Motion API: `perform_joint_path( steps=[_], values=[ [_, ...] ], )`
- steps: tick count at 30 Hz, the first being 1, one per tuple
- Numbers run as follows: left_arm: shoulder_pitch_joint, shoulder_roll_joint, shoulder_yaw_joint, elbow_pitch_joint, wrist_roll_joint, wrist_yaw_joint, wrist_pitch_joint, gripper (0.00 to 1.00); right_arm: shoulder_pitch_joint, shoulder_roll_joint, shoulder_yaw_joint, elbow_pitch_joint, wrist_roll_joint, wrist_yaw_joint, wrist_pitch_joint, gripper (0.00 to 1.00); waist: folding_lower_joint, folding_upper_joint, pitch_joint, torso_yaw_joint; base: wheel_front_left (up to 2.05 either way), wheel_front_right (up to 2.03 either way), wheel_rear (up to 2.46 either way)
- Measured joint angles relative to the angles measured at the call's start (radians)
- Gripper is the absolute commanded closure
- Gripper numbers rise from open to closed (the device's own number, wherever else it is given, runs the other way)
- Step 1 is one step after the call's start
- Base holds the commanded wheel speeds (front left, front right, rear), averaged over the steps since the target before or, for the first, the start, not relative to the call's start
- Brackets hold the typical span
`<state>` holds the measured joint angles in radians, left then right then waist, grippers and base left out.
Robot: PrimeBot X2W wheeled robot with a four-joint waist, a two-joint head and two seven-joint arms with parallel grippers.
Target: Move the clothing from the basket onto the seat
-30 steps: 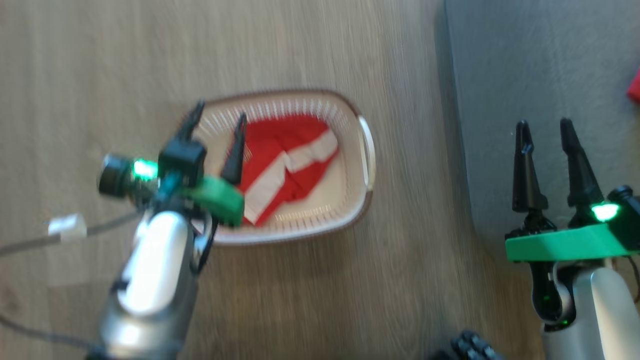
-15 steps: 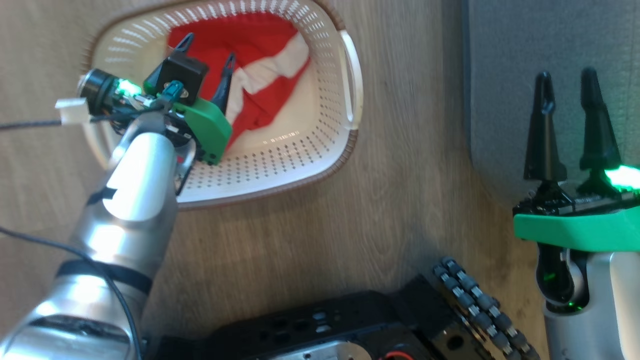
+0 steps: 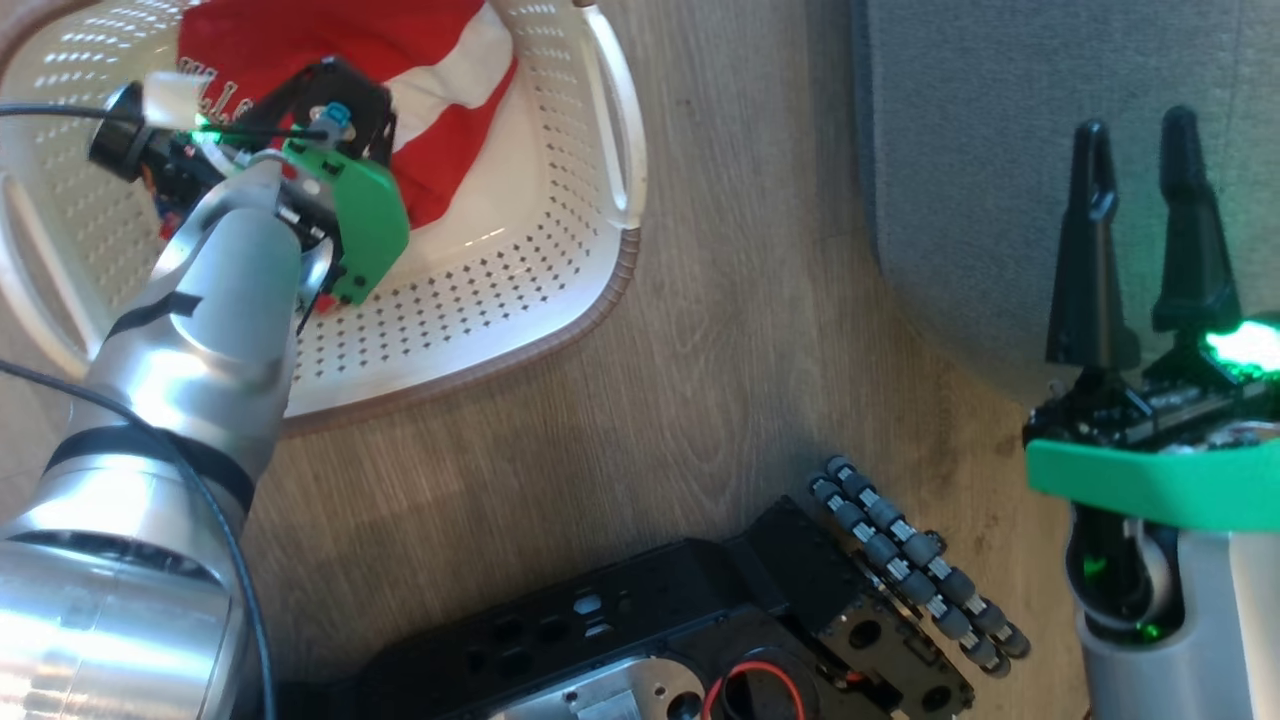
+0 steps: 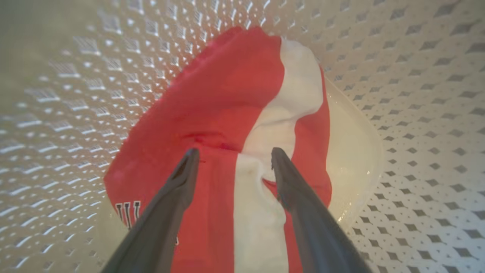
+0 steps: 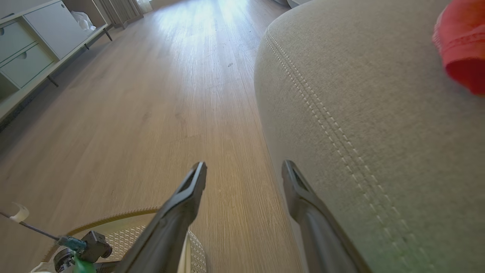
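Pale wood-look plank floor point(image 5: 159, 113) runs to a low grey drawer cabinet point(image 5: 34, 41), daylight glaring at the far end.

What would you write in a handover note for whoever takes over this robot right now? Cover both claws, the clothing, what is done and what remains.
Left claw: open, down inside the basket, straddling the white stripe of the red-and-white garment; no grip yet.
Right claw: open, empty, at the edge of the grey seat.
Done: one red garment lies on the seat.
Left: grasp the basket garment, carry it to the seat.
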<state>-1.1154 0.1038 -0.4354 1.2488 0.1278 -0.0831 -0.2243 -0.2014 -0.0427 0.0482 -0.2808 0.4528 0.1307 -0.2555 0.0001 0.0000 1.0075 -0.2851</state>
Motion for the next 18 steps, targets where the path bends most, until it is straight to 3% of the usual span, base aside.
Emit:
perform_joint_path(
  steps=[12,18],
  values=[
    [-0.012,0.025,-0.047,0.049,0.017,0.009,0.238,0.00,0.053,0.000,0.010,-0.011,0.029,0.000,0.000,0.00,0.0000,0.0000,0.014,-0.036,0.00,0.00,0.00],
    [-0.026,0.027,-0.049,0.051,0.017,0.052,0.289,0.00,0.089,0.000,0.011,-0.034,0.031,0.000,0.000,0.00,0.0000,0.0000,0.025,-0.038,0.00,0.00,0.00]
  ],
)
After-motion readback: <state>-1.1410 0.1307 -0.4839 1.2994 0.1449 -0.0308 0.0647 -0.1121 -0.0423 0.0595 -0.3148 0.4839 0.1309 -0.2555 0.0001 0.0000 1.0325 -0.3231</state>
